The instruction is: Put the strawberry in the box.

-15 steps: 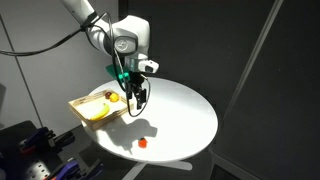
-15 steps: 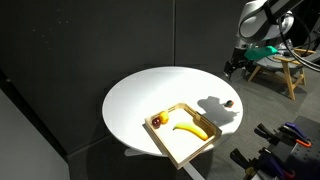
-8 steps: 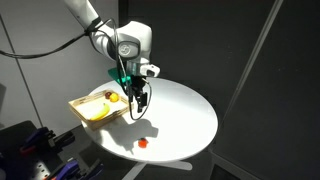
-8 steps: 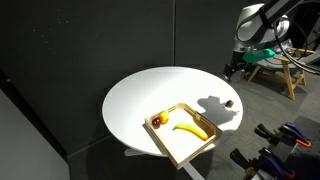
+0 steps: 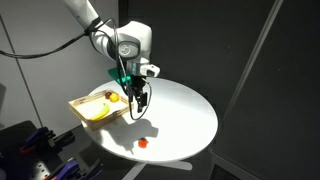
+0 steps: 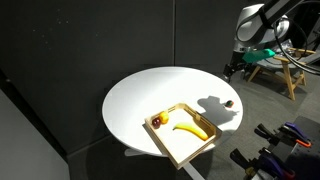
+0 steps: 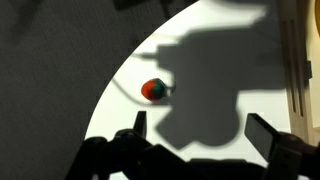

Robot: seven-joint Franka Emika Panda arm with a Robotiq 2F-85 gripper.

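Gripper (image 7: 200,128): spread wide in the wrist view, dark fingers (image 7: 138,124) at the bottom edge well apart, nothing held between them.
Gripper height: hung above the table in an exterior view (image 5: 138,98), pointed down, clear of the surface.
Gripper, far-side look: seen small at the far right in an exterior view (image 6: 232,68), beyond the table's rim; spread of the jaws too small to read there.
Shadow: fell broad and dark across the white top in the wrist view, right of the fruit.
Strawberry (image 7: 153,90): sat loose on the tabletop, ahead of the left finger and apart from it, close to the table's curved edge.
Strawberry, exterior views: lay alone near the near edge (image 5: 142,142), below and well apart from the gripper; showed as a dark speck on the right part of the top (image 6: 229,102).
Box (image 5: 76,103): rested at the left edge of the table, well apart from the strawberry; sat at the near edge (image 6: 186,150) in an exterior view.
Box contents: held a banana (image 6: 190,128) and two small round fruits (image 6: 157,122) in its left corner.
Table (image 5: 185,110): round and white, dark backdrop behind it.
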